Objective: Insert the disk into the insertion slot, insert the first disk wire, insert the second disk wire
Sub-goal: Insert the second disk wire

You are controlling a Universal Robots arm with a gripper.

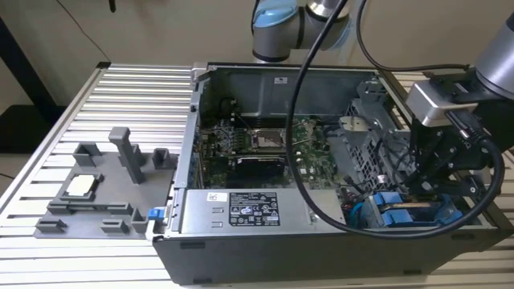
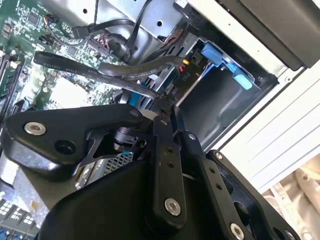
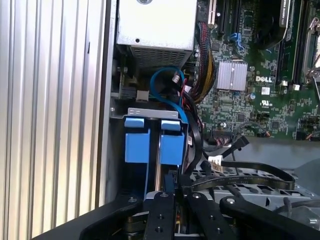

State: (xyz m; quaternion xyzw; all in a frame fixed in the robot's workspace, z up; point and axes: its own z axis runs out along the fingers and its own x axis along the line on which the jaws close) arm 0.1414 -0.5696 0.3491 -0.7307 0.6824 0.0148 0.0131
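Observation:
The disk's blue carrier [image 1: 392, 209] sits in the insertion slot of the drive cage [image 1: 365, 141] at the case's corner, on the exterior view's right. Its blue tabs [image 3: 172, 142] show under the cage's metal rim [image 3: 152, 112] in the first wrist view. My gripper [image 1: 418, 188] hangs just above this bay. In both wrist views the fingers [image 2: 159, 120] are drawn together, pinching the end of a flat black disk wire [image 2: 100, 70] that loops away [image 3: 250, 172] over the cage. A second black plug [image 2: 185, 75] lies close by the blue carrier [image 2: 225, 62].
The open computer case [image 1: 192, 150] holds the motherboard [image 1: 265, 141] and a grey labelled power-supply box [image 1: 253, 211]. A blue cable [image 3: 165, 82] and wire bundles crowd the space beside the bay. A grey fixture tray [image 1: 105, 205] rests on the slatted table at the exterior view's left.

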